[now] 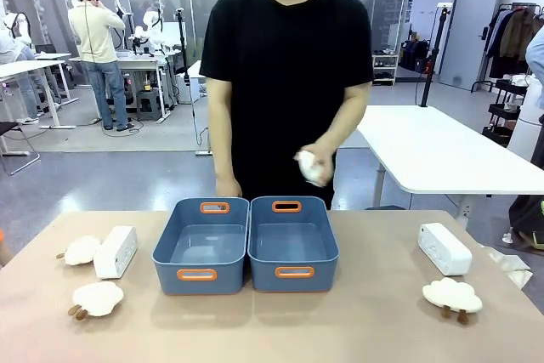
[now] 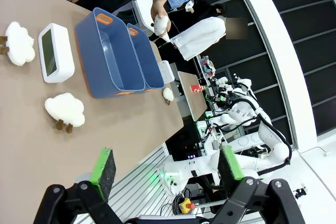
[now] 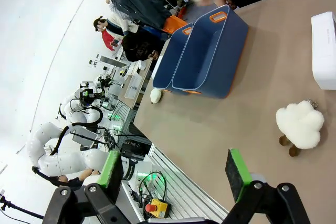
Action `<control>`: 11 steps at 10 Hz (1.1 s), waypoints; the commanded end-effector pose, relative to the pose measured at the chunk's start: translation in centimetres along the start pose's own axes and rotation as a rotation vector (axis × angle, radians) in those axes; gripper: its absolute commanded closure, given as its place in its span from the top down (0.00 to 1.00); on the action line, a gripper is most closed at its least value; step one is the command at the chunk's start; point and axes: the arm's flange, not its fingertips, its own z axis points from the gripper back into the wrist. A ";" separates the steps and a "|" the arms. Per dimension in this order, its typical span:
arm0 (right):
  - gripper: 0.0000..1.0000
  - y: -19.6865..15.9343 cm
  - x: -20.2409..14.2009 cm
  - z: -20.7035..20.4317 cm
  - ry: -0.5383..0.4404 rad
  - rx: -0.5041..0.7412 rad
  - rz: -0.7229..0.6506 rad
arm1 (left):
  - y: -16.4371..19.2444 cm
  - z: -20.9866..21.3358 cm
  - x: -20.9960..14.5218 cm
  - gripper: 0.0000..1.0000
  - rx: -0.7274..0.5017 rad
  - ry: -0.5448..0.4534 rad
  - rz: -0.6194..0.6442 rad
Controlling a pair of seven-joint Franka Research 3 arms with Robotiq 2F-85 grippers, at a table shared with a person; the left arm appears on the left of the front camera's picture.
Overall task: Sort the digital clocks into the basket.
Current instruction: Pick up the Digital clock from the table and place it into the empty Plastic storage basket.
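**A:** where are we seeing the 2 white rounded plastic digital clocks?

**B:** left clock (image 1: pixel 116 252) and right clock (image 1: pixel 444 248) sit on the tan table (image 1: pixel 272 329), well outside the 2 blue-grey rectangular plastic baskets (image 1: pixel 170 274) in the middle. We see left gripper (image 2: pixel 168 163) and right gripper (image 3: pixel 173 167) spread wide, empty.

The beige tabletop (image 1: pixel 365 329) carries a left bin (image 1: pixel 172 271) and a right bin (image 1: pixel 325 269), touching side by side near the middle of its far edge. Near the left edge stands a clock (image 1: pixel 115 252), with one cloud (image 1: pixel 82 250) just beside it and another cloud (image 1: pixel 97 297) closer to the near edge. Near the right edge lies a second clock (image 1: pixel 444 248), with a third cloud (image 1: pixel 453 295) nearer the near edge.
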 end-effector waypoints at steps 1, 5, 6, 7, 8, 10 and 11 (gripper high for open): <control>1.00 0.0 0.2 -0.1 -0.009 0.013 0.007 | 0.0 0.2 -0.1 1.00 -0.013 0.009 -0.016; 1.00 0.0 0.2 -0.1 -0.009 0.013 0.007 | 0.0 0.2 -0.1 1.00 -0.013 0.009 -0.016; 1.00 0.0 0.2 -0.1 -0.009 0.013 0.007 | 0.0 0.2 -0.1 1.00 -0.013 0.009 -0.016; 1.00 0.0 0.2 -0.1 -0.009 0.013 0.007 | 0.0 0.2 -0.1 1.00 -0.013 0.009 -0.016; 1.00 0.0 0.2 -0.1 -0.009 0.013 0.007 | 0.0 0.2 -0.1 1.00 -0.013 0.009 -0.016; 1.00 0.0 0.2 -0.1 -0.009 0.013 0.007 | 0.0 0.0 0.0 1.00 0.000 0.000 0.000; 1.00 0.0 0.2 -0.1 -0.009 0.013 0.007 | -1.8 -1.7 1.4 1.00 0.076 0.046 0.015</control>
